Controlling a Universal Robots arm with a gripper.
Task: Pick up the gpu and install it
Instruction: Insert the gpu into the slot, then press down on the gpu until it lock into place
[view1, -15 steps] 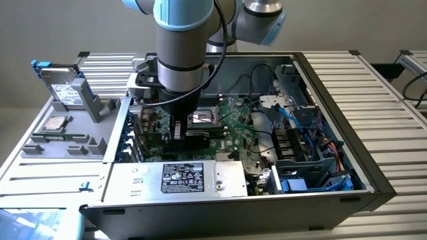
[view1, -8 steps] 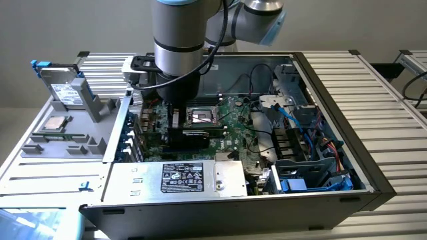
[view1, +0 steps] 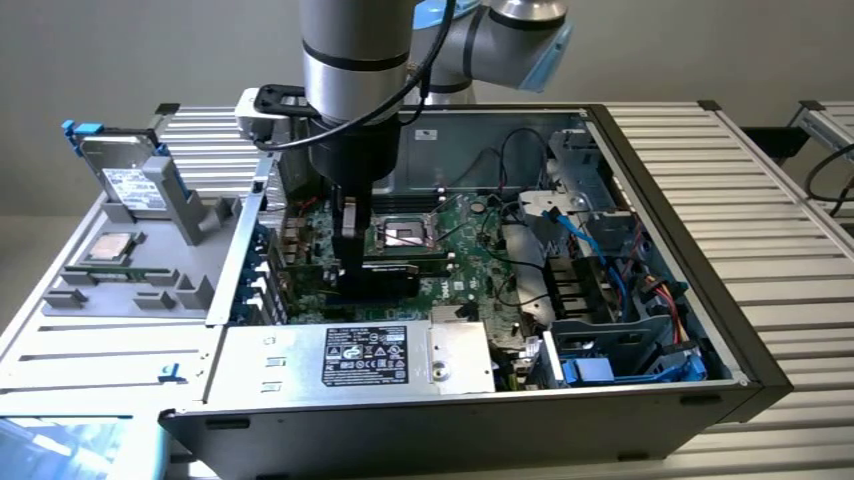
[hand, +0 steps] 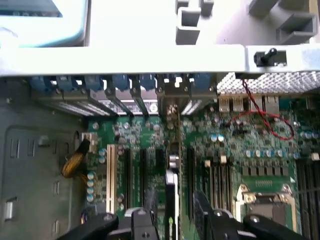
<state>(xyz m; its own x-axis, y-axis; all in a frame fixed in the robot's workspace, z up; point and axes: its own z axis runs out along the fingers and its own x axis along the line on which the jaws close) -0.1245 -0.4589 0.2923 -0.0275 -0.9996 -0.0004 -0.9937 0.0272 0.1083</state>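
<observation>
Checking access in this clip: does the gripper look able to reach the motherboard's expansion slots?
Likely yes: the case is open, the gripper hangs low over the motherboard, the gpu edge-on at the slots, nothing between.

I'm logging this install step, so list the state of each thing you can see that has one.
case: side open, lying flat
gpu: standing on edge at the motherboard slots
gripper: part open around the gpu, inside the case
hard drive: upright in the grey holder
CPU socket: exposed
</observation>
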